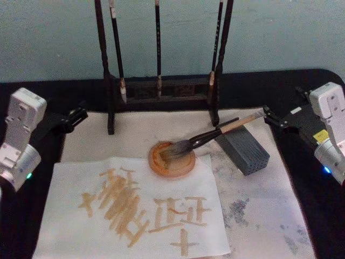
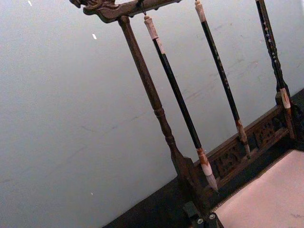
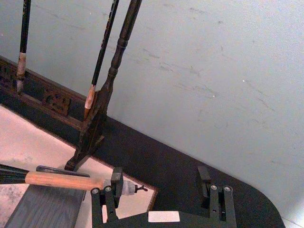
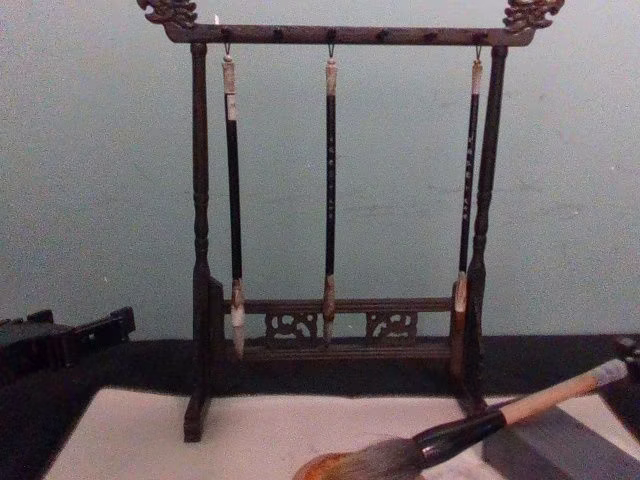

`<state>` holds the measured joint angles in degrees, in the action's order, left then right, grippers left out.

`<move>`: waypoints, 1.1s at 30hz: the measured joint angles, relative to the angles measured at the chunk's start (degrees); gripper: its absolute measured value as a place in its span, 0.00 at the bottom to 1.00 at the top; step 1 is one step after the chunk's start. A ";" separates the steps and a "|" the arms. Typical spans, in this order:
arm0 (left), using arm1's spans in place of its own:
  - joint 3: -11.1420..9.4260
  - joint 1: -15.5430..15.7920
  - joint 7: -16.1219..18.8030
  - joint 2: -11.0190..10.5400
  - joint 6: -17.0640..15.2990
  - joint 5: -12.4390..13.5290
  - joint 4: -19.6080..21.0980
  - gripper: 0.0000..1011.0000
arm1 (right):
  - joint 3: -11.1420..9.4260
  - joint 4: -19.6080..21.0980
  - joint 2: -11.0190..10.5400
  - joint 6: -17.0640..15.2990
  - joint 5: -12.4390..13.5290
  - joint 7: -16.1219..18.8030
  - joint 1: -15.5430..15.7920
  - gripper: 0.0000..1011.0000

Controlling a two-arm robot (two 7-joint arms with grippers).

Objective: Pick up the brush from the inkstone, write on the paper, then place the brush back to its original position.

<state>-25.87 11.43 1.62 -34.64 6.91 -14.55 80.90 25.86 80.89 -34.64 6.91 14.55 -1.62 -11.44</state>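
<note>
One spread right claw (image 1: 268, 116) sits just beside the brush (image 1: 215, 131) handle's capped end.

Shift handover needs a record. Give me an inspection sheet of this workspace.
Surface: black table under a stained off-white mat.
Job's things: brush with bristles on the round inkstone, handle propped on a grey block; paper bears tan strokes.
Clutter: nothing seen.
Grippers: left claw at the mat's far left corner; right claw open, at the brush's end cap.
Cables: nothing seen.
Surroundings: wooden rack with three thin hanging brushes; pale wall behind.
</note>
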 joint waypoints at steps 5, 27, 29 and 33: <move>0.00 0.00 0.00 0.00 0.00 0.00 0.00 0.99 | 0.00 0.00 0.00 0.00 0.00 0.00 0.00 0.99; 0.00 0.00 0.00 0.00 0.00 0.00 0.00 0.99 | 0.00 0.01 0.00 -0.01 0.00 0.00 0.00 0.99; 0.00 0.00 0.00 0.00 0.00 0.00 0.00 0.99 | 0.01 0.00 0.00 -0.01 0.00 0.00 0.01 0.99; 0.00 0.00 0.00 0.00 0.00 0.00 0.00 0.99 | 0.00 0.00 0.00 -0.01 0.00 0.00 0.01 0.99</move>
<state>-25.86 11.43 1.62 -34.65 6.91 -14.55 80.90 25.86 80.90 -34.65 6.91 14.55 -1.62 -11.43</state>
